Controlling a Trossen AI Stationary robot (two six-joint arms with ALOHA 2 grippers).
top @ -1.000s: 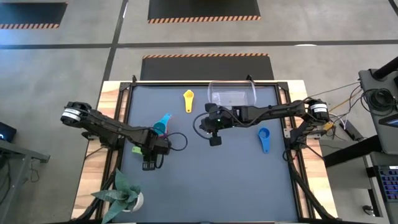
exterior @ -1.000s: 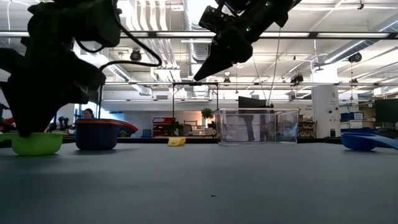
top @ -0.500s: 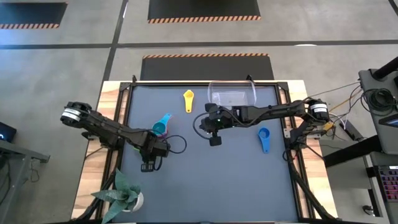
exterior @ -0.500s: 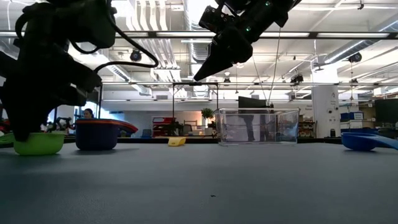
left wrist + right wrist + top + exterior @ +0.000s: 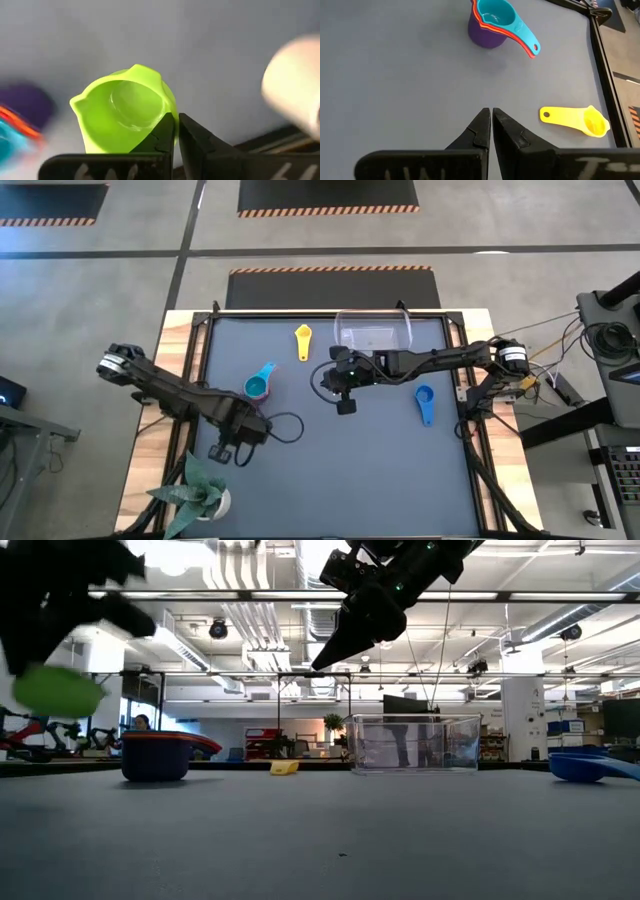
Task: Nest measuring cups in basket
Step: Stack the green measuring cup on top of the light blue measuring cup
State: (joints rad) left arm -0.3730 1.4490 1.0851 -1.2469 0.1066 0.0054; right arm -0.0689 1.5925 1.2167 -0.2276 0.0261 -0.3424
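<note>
The green cup [image 5: 57, 691] is smeared by motion blur in the low view — its handle hidden (likewise from the wrist).

Six measuring cups showing: green [image 5: 125, 117], yellow [image 5: 303, 340], blue [image 5: 424, 402], plus cyan [image 5: 497, 14], red [image 5: 517, 40] and purple [image 5: 482, 36] stacked. One basket [image 5: 374, 331].

This is a large open robotics lab or industrial workspace. The low view shows a high ceiling with exposed ducts [image 5: 235, 600], strip lights and distant workstations; the high view shows a concrete floor with hazard-striped mats [image 5: 328, 195] around the table [image 5: 330, 460].
</note>
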